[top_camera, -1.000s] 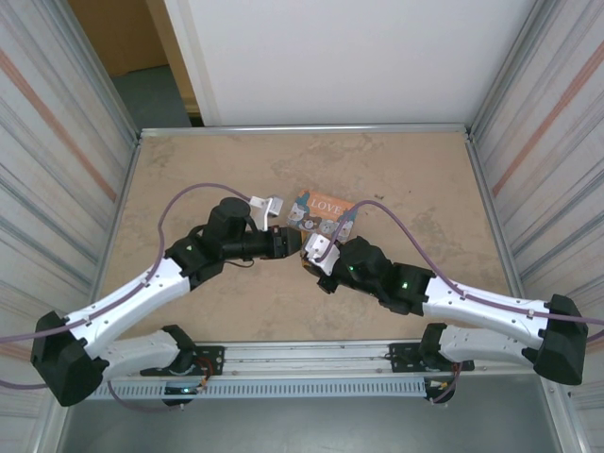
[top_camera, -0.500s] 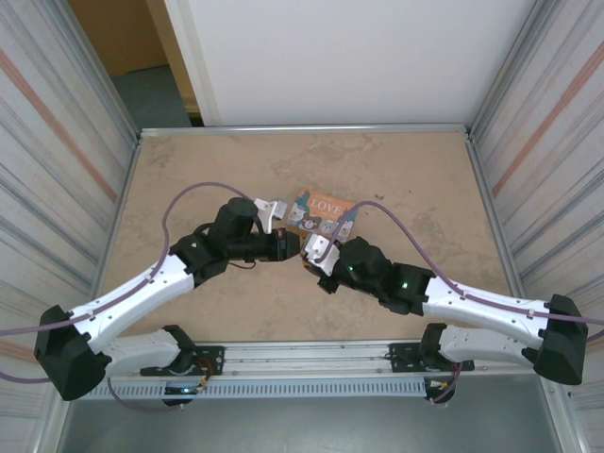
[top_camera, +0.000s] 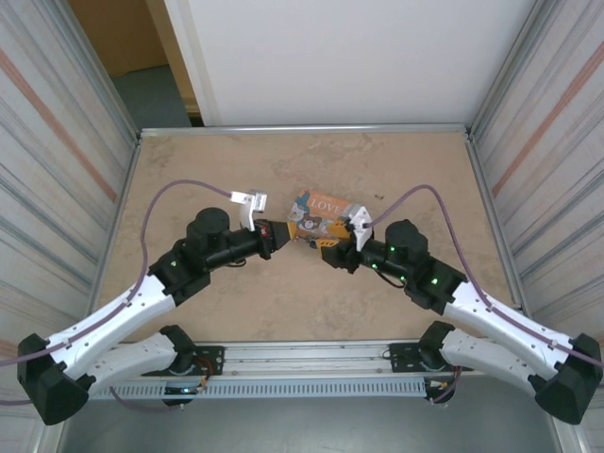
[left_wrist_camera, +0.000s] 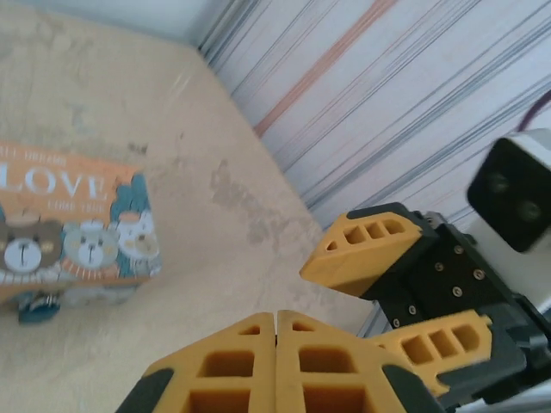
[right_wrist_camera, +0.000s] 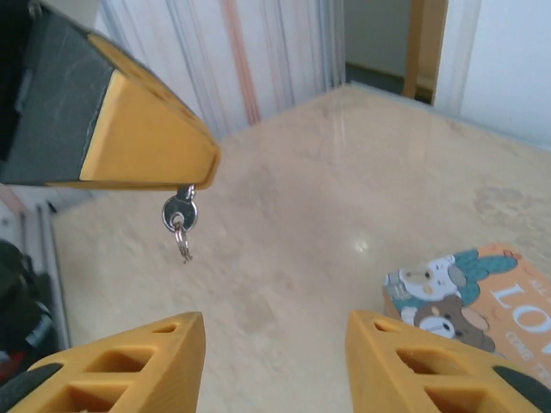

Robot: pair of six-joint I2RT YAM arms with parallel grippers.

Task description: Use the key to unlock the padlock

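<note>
Left tool (left_wrist_camera: 275, 331) pinches key (right_wrist_camera: 178, 212), right tool (right_wrist_camera: 275, 344) gapes; padlock (left_wrist_camera: 39, 307) beside tin (left_wrist_camera: 69, 215), apart from both.

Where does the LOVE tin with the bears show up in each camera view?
Top external: LOVE tin at mid-table, near the picture's centre.
Left wrist: LOVE tin at the left edge, mid-height.
Right wrist: LOVE tin in the lower right corner.
Shared landmark: the left gripper, shut on the key.
</note>
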